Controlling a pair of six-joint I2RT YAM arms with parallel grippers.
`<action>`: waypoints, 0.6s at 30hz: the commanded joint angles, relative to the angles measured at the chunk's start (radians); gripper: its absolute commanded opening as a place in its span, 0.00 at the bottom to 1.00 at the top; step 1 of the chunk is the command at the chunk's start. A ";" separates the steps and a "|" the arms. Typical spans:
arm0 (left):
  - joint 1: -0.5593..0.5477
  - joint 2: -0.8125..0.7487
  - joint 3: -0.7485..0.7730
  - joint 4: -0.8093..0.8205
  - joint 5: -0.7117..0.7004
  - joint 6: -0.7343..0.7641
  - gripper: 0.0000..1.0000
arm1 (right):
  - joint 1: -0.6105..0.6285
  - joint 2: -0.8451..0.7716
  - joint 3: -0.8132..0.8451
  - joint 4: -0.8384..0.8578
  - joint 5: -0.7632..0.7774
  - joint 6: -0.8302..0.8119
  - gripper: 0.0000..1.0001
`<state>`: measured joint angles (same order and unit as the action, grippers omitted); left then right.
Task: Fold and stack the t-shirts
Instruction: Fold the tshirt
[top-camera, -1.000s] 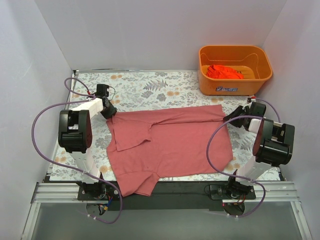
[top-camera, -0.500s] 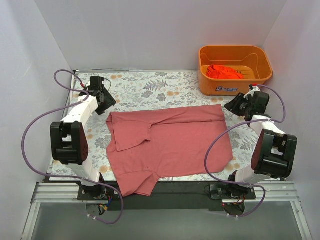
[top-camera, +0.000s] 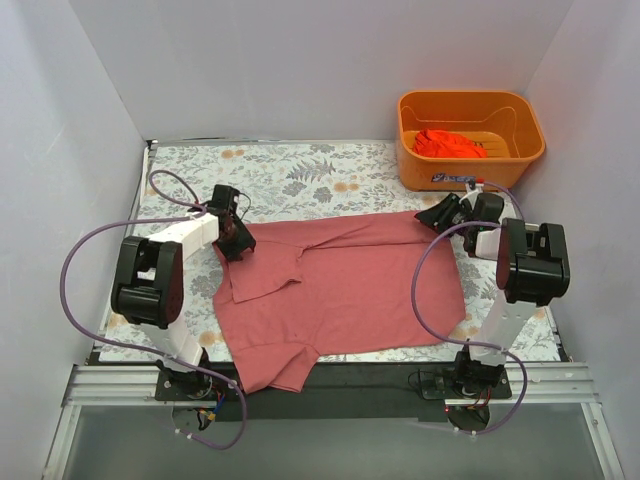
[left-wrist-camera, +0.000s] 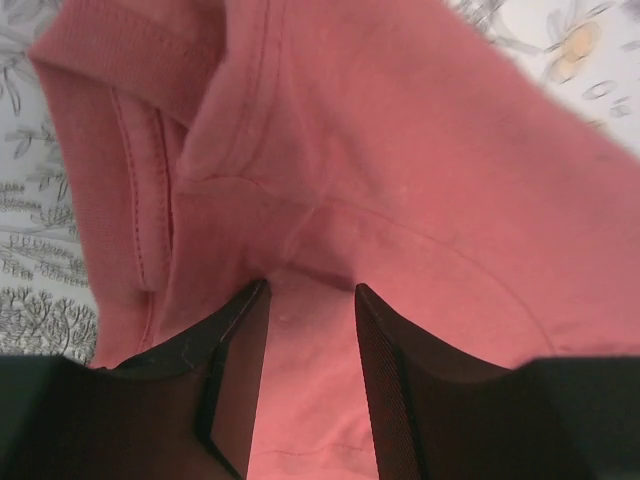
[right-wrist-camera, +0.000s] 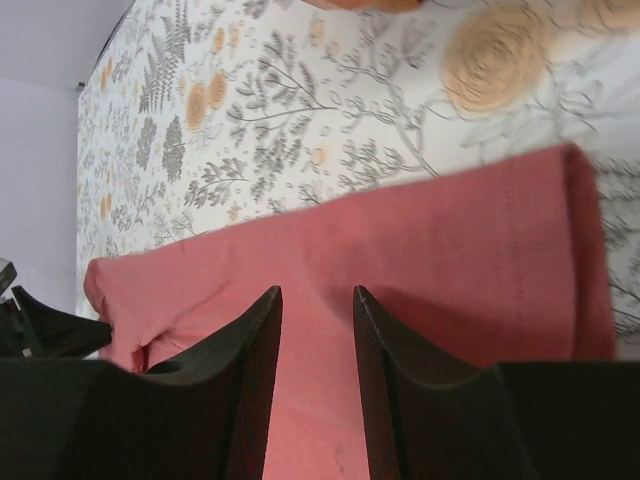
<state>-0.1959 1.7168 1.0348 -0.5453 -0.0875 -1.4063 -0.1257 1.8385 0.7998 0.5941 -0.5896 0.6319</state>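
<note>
The left gripper (left-wrist-camera: 310, 290) and right gripper (right-wrist-camera: 317, 292) hung, jaws apart, low over opposite far corners of the pink-red t-shirt (top-camera: 340, 290).

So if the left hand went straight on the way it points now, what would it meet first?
The dusty pink-red cloth t-shirt. The left hand has its fingers apart and is aimed at the fabric beside a folded seam. The wrist view does not settle how near the cloth is.

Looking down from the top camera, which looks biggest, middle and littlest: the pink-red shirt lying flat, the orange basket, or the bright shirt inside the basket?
1. pink-red t-shirt, spread out flat, clearly biggest.
2. orange basket.
3. orange-red t-shirt, smallest as seen, but it is bunched up in the basket, so its real size is unsure.
</note>
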 joint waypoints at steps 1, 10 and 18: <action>0.038 0.018 -0.028 0.019 0.054 -0.063 0.39 | -0.041 0.051 -0.033 0.191 -0.013 0.083 0.42; 0.095 -0.059 -0.093 0.005 0.038 -0.071 0.38 | -0.172 0.137 -0.125 0.415 -0.047 0.186 0.42; 0.098 -0.147 -0.010 -0.005 0.052 -0.016 0.50 | -0.167 0.026 -0.143 0.450 -0.127 0.207 0.44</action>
<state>-0.1055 1.6550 0.9752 -0.5259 -0.0139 -1.4582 -0.3023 1.9484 0.6704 0.9634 -0.6704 0.8295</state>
